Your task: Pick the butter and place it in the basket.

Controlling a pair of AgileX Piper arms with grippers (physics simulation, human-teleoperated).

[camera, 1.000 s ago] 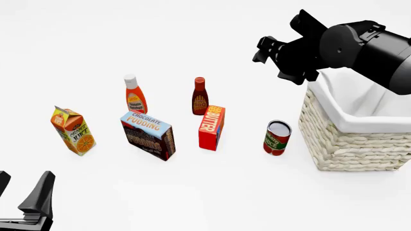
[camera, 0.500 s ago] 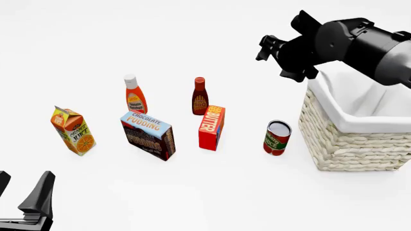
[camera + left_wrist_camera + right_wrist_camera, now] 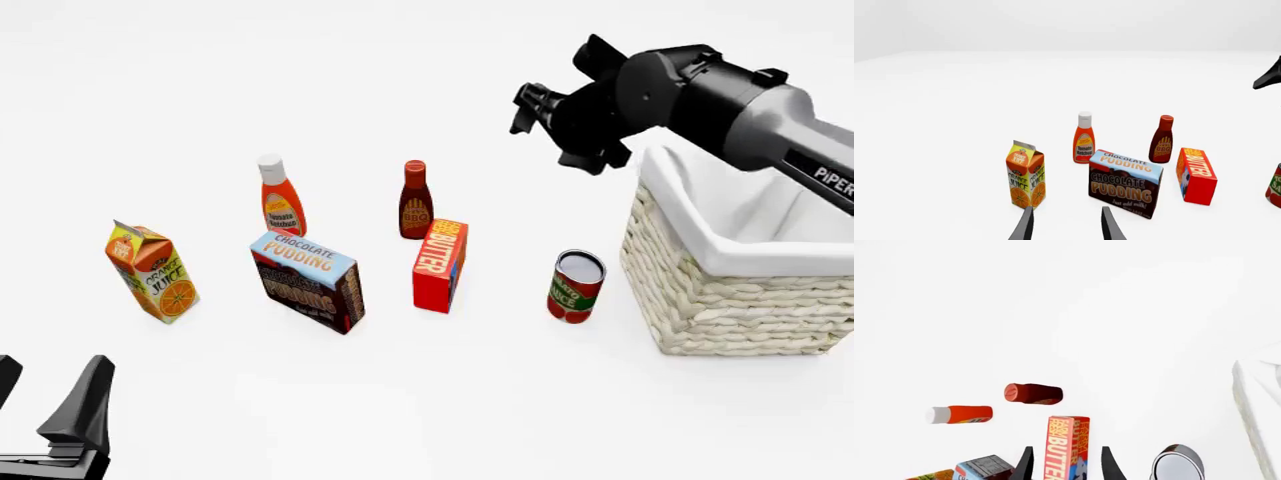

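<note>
Right fingers spread, empty, hovering above the butter, which stands on the bench clear of them, untouched.

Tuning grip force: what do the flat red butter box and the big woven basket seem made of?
The flat red butter box looks like matte printed cardboard: flat faces, sharp edges. The cream woven basket looks like wicker, with braided strands, and a white lining that seems cloth folded over the rim.
</note>
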